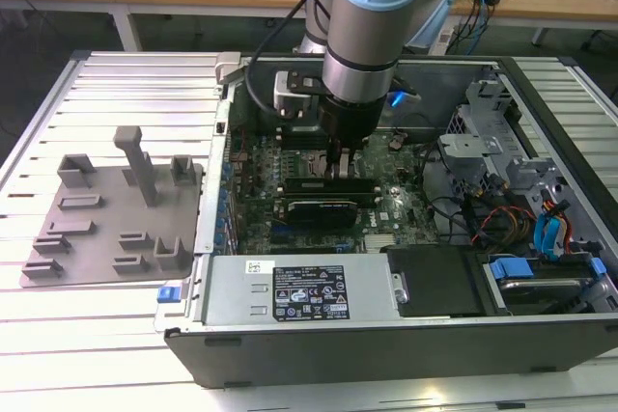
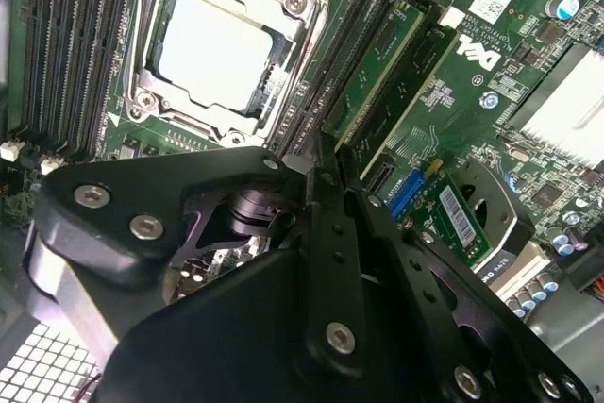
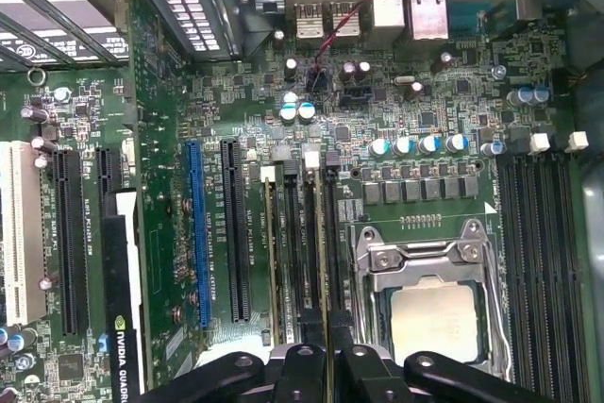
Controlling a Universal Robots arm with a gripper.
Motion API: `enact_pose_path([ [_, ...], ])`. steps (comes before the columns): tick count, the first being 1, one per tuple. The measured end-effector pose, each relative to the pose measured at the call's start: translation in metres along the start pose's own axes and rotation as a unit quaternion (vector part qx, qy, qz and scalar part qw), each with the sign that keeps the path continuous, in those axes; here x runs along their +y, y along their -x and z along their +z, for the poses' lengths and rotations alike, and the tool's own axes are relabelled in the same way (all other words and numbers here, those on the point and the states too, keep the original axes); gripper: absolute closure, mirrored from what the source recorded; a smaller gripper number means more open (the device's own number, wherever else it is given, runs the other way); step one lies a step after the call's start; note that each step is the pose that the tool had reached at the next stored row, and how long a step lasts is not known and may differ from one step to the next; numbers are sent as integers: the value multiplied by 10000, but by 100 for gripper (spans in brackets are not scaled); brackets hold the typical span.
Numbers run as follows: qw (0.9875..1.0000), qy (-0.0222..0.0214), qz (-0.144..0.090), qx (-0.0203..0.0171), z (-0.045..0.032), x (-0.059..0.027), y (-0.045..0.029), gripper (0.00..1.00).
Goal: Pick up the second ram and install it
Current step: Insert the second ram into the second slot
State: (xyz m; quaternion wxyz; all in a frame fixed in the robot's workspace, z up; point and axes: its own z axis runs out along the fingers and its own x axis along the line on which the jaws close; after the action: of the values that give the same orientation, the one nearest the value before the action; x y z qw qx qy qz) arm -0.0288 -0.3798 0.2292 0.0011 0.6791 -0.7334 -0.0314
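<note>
On the exterior view's left, a grey plastic tray (image 1: 106, 224) with upright posts lay on the ribbed metal desk (image 1: 126, 94), well apart from the work. To its right stood the open computer case (image 1: 406, 335), its motherboard (image 1: 256, 205) facing up. The arm (image 1: 372, 21) reached down from above into the middle of the case, and the hand (image 1: 340, 163) sat low over the board, just beside the processor socket (image 1: 307, 163). A black graphics card (image 1: 323, 207) lay just in front of it, and the drive bays (image 1: 521, 190) filled the exterior view's right.

What that camera could not resolve, both wrist views supplied. In the first wrist view the hand (image 3: 324, 363) had its two fingers drawn narrow around the second ram (image 3: 323, 252), a thin green stick seen edge-on, standing upright along the bank of memory slots (image 3: 294, 252) next to the silver processor (image 3: 436, 320). Whether it was fully seated could not be told. The second wrist view showed the black body of the hand (image 2: 326, 197) from the other side, with the stick (image 2: 377, 68) running away from the fingertips beside the bright processor (image 2: 212, 49), and a second green module (image 2: 429, 68) just beside it in a neighbouring slot.
</note>
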Motion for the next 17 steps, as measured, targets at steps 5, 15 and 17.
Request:
enact_pose_path([
  [5,10000,-1,-1,-4,15,-2,10,89],
  [15,10000,-1,-1,-4,14,-22,10,89],
  [17,10000,-2,0,-4,13,-23,-17,89],
])
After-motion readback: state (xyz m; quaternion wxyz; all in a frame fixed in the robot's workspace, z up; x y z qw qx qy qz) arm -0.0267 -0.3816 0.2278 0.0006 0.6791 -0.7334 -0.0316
